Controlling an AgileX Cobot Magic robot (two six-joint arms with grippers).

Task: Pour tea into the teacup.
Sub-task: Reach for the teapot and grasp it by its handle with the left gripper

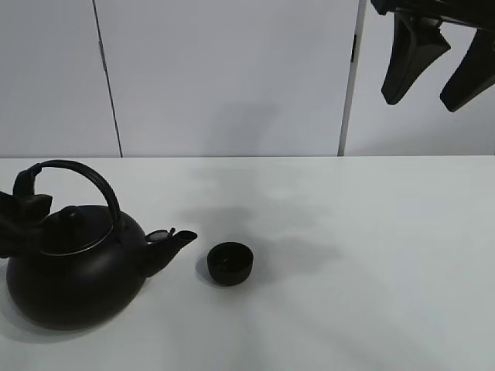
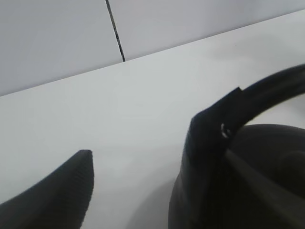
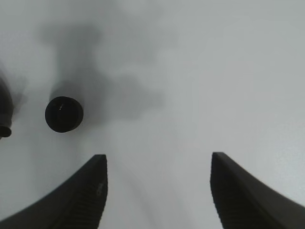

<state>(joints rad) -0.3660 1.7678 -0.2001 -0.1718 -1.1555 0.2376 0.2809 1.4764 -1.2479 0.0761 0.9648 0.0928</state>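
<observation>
The small black teacup [image 1: 230, 263] stands on the white table just right of the spout of the big black kettle [image 1: 73, 274]; it also shows in the right wrist view [image 3: 64, 114]. No tea shows. My left gripper [image 1: 15, 216] is at the kettle's arched handle [image 1: 93, 176] on its left end. In the left wrist view the gripper [image 2: 143, 167] has its jaws wide apart, with one finger [image 2: 205, 143] against the handle [image 2: 271, 90]. My right gripper [image 1: 433, 66] hangs open and empty high at the back right, fingers spread [image 3: 159, 191].
The white table [image 1: 371, 255] stretches right of the teacup. A white panelled wall [image 1: 232, 77] stands behind the table. The kettle's spout tip [image 3: 5, 131] shows at the edge of the right wrist view.
</observation>
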